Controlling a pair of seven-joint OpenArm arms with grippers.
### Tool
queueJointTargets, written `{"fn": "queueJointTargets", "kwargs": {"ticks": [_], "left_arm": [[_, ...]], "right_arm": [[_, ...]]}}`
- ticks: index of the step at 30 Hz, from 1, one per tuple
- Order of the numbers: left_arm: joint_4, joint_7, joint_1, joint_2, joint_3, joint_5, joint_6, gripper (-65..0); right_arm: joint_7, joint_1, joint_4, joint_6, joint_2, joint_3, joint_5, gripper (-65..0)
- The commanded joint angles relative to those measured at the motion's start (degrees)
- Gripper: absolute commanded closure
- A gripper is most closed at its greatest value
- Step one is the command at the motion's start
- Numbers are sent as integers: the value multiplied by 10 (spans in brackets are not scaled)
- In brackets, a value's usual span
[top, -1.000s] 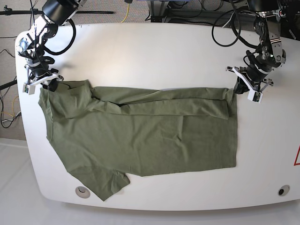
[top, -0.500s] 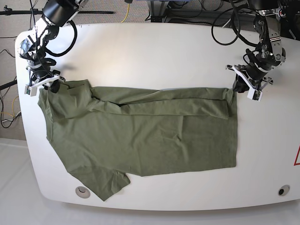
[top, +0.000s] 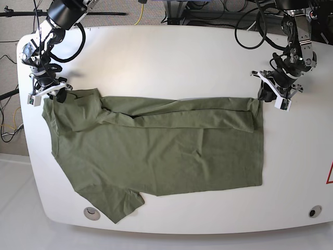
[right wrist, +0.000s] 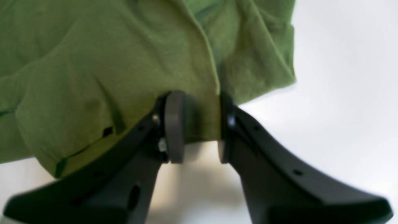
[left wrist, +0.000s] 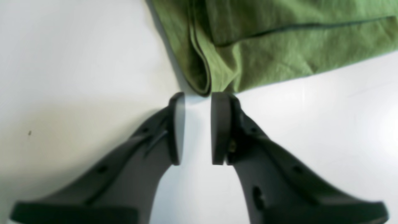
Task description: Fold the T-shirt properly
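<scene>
The olive-green T-shirt [top: 156, 151] lies flat across the white table, with its far edge folded down in a long band. My left gripper [top: 264, 96] is at the shirt's far right corner. In the left wrist view it [left wrist: 197, 99] is open and empty, and the folded shirt corner [left wrist: 202, 84] lies just beyond its tips. My right gripper [top: 58, 95] is at the far left sleeve. In the right wrist view it [right wrist: 197, 102] is open, with the shirt's edge [right wrist: 202, 124] lying loose between the fingers.
The white table [top: 182, 57] has rounded edges. Round grommets sit near the front at the left [top: 91, 212] and the right [top: 314, 211]. Cables hang behind the far edge. A red mark [top: 330, 174] is at the right border.
Both wrists have stayed nearly in place. The shirt has not moved.
</scene>
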Motion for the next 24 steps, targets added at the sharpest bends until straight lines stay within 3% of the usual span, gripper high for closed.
{"fn": "queueJointTargets", "kwargs": {"ticks": [1, 11, 21, 24], "left_arm": [[9, -13, -4, -6, -5, -7, 1, -102], [8, -14, -3, -7, -2, -5, 2, -120], [6, -15, -5, -7, -3, -7, 0, -42], [7, -10, -8, -7, -3, -5, 1, -107]], "right_arm": [[3, 6, 8, 8, 10, 2, 8, -161], [1, 4, 18, 16, 3, -1, 3, -163], [2, 1, 28, 14, 1, 0, -3, -150], [4, 0, 19, 15, 1, 0, -1, -155]]}}
